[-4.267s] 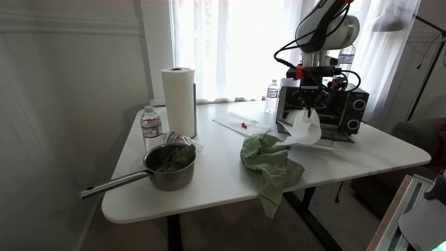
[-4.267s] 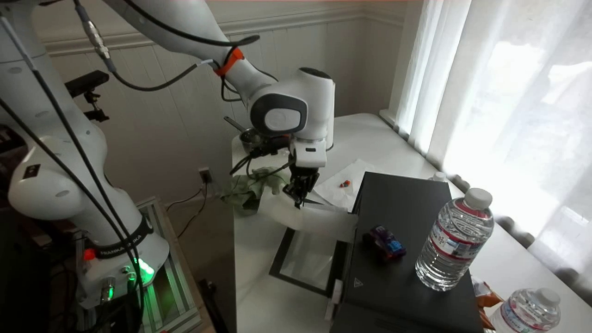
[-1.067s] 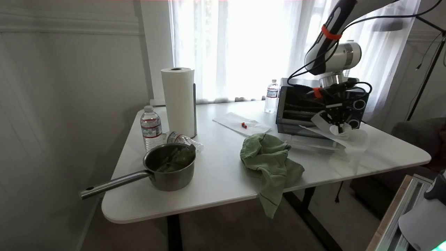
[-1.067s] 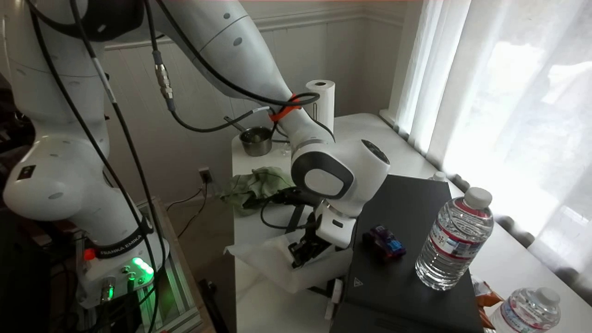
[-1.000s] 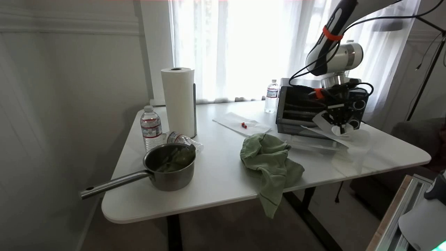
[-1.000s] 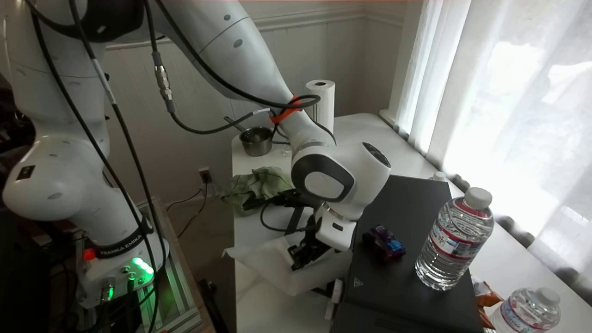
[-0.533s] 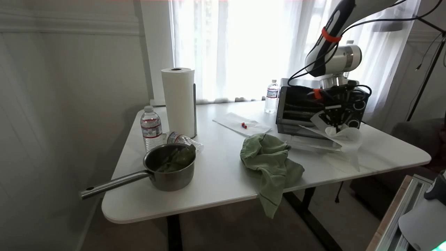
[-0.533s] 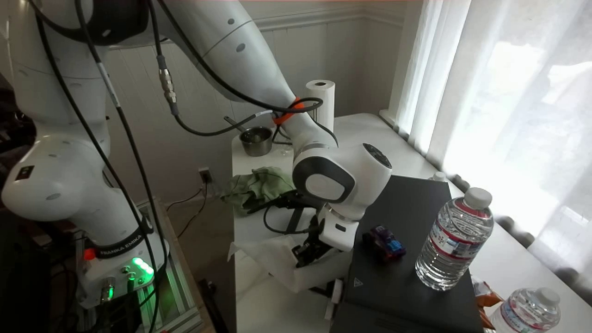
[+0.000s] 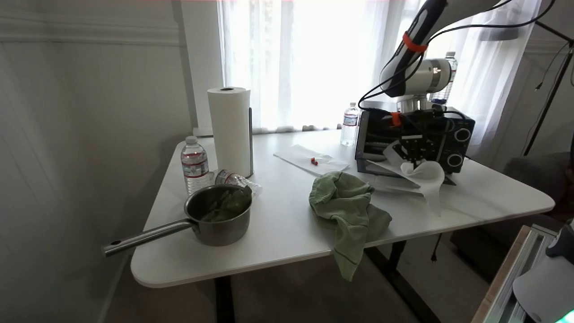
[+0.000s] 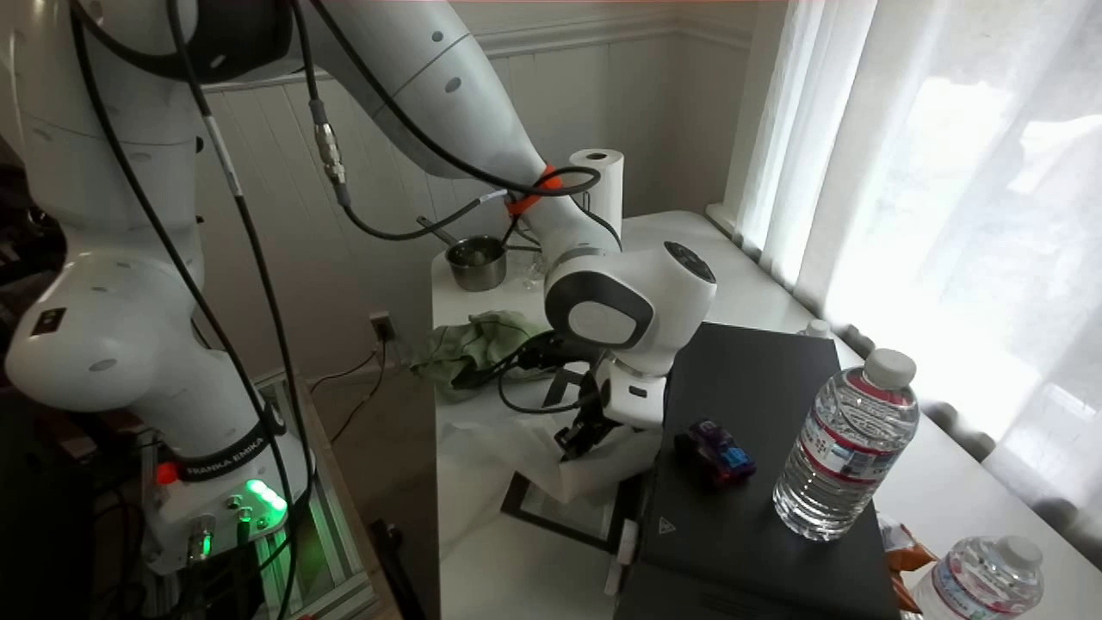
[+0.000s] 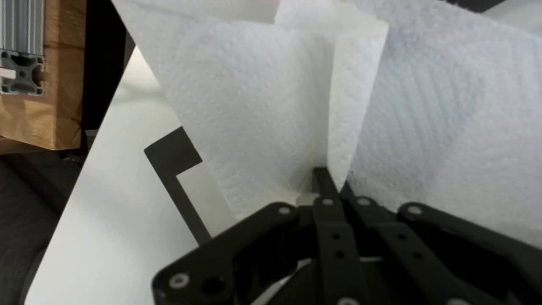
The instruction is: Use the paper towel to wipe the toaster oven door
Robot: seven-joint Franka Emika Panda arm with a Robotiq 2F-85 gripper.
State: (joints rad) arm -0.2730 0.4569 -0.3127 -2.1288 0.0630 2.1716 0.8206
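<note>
A white paper towel hangs crumpled from my gripper in both exterior views [image 9: 431, 176] [image 10: 551, 469], and it fills much of the wrist view [image 11: 254, 93]. My gripper [image 9: 415, 165] [image 10: 566, 449] [image 11: 332, 182] is shut on the towel, with a fold pinched between its fingertips. The black toaster oven [image 9: 455, 147] [image 10: 758, 370] has its door folded down flat toward the robot. The door's dark frame and glass [image 10: 568, 512] show below the towel, and a frame corner [image 11: 171, 156] shows in the wrist view. The towel lies over part of the door; contact is unclear.
A water bottle [image 10: 848, 448] and a toy car [image 10: 716, 449] stand on the oven. A green cloth [image 9: 347, 208] hangs over the table's front edge. A paper sheet with small red bits [image 9: 311, 159], a towel roll [image 9: 231, 130], bottles [image 9: 194, 163] and a pot [image 9: 222, 224] are further along.
From 4.3 s to about 1 s ago the gripper moved with the towel toward the oven's knob side. Since half a second ago it has moved back toward the cloth, uncovering more door.
</note>
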